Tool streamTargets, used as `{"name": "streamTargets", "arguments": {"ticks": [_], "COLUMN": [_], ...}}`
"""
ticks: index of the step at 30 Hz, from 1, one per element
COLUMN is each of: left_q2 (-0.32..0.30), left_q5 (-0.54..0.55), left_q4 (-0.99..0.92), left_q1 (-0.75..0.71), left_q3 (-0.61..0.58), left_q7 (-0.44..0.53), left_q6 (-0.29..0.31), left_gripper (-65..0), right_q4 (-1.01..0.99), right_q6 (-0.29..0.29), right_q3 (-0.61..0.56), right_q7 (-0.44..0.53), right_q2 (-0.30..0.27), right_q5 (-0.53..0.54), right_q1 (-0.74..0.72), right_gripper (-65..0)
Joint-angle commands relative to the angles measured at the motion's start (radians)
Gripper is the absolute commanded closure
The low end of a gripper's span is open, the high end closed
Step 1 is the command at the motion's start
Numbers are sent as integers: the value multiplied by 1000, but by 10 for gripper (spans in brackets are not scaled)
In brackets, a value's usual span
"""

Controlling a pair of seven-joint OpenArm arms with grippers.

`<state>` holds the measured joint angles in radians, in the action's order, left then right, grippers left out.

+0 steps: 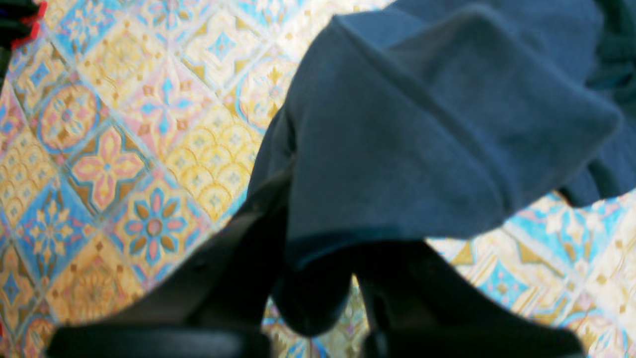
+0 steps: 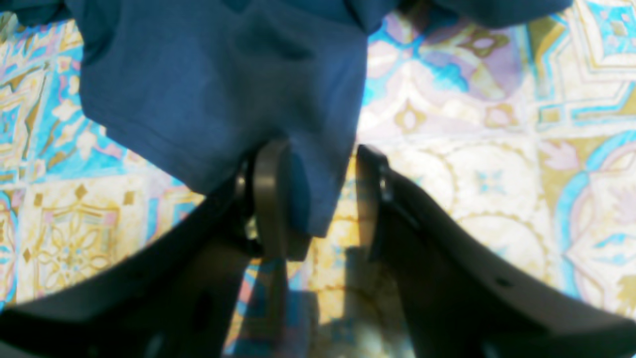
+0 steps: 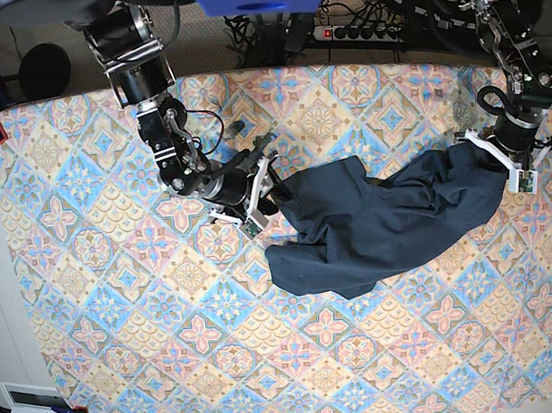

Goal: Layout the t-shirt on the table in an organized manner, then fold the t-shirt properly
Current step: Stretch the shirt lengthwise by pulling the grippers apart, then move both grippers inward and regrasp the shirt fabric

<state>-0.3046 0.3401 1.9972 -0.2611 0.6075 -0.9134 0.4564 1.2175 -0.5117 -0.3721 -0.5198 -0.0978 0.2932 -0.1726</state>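
Two tools are at the t-shirt (image 3: 379,221) crumpled on the patterned desk (image 3: 124,316): the left tool (image 1: 318,278) is closed tight on one cloth edge, while the right tool (image 2: 318,199), jaws fairly wide, encloses another edge.

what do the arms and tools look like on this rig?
Both arms are black, built from chunky cylindrical joints with silver-grey segments. Each wrist carries a white bracket. The right tool has dark tapered fingers, one faced with a flat brownish pad. The left tool shows dark, blurred fingers. A thin red wire runs by the right arm.
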Motion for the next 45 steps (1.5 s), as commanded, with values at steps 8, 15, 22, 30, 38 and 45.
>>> {"name": "streamTargets", "arguments": {"ticks": [8,15,22,30,38,45], "left_q2": [-18,-18,-20,-54,-129,-169], "left_q5": [11,11,7,0,7,7], "left_q4": [17,17,17,15,15,20], "left_q1": [7,7,19,26,53,49], "left_q3": [9,9,9,1,-1,-108], "left_q7": [27,27,52,116,112,110], "left_q6": [-1,-1,-1,-1,-1,-1], "left_gripper": [-1,-1,-1,-2,-2,-2], "right_q4": [-6,0,163,316,322,287], "right_q6": [-14,-14,-14,-15,-15,-17], "right_q3": [-110,-97,86,253,471,615], "right_q7": [-70,-66,-70,-121,-132,-179], "right_q2": [7,7,7,-73,-263,-386], "right_q5": [-19,-19,-18,42,389,634], "right_q1": [-2,0,2,-3,-26,-78], "right_gripper": [-205,0,0,0,0,0]}}
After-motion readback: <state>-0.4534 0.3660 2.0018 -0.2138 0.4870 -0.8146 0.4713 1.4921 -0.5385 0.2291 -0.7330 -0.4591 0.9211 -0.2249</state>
